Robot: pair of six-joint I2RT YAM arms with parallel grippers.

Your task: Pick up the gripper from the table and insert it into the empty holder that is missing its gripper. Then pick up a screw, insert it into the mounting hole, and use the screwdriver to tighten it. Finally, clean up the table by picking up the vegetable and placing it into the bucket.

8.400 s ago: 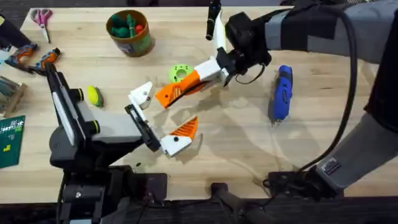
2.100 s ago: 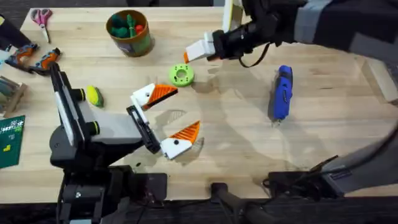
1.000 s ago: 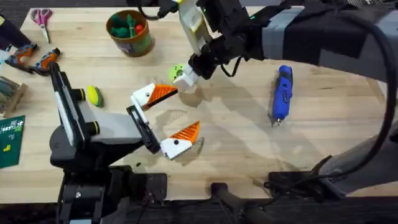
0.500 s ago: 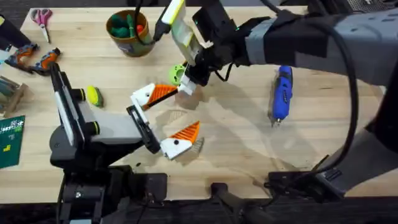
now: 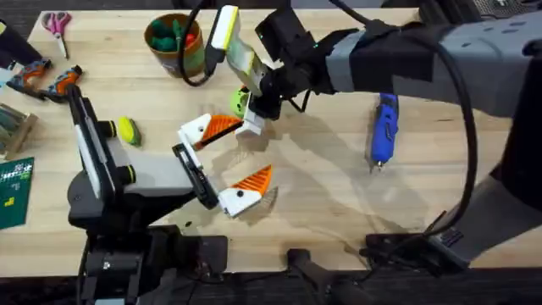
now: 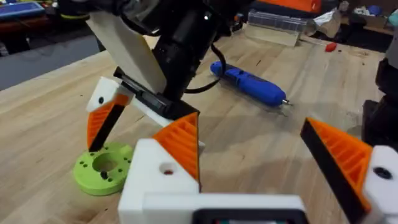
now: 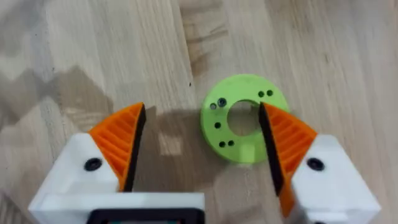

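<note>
My right gripper (image 7: 200, 113) stands open just above the bright green disc (image 7: 244, 119), one orange pad over the disc's edge; small dark spots ring the disc's hole. Overhead, this gripper (image 5: 246, 114) has reached across the middle and covers most of the disc (image 5: 239, 102). My left gripper (image 5: 254, 148) is open, and the orange wedge gripper (image 5: 222, 127) sits on its far white holder (image 5: 195, 129). The blue screwdriver (image 5: 384, 127) lies at the right. The yellow-green vegetable (image 5: 127, 130) lies at the left. The bucket (image 5: 176, 47) stands at the back.
Scissors (image 5: 58, 23) and orange-handled pliers (image 5: 47, 80) lie at the back left, with a green board (image 5: 15, 191) at the left edge. The right arm's black cable (image 5: 193, 51) loops beside the bucket. Bare wood lies between the left gripper and the screwdriver.
The right gripper came from beside the left gripper to above the green disc, and has sunk slightly closer to it. The left arm has stayed still.
</note>
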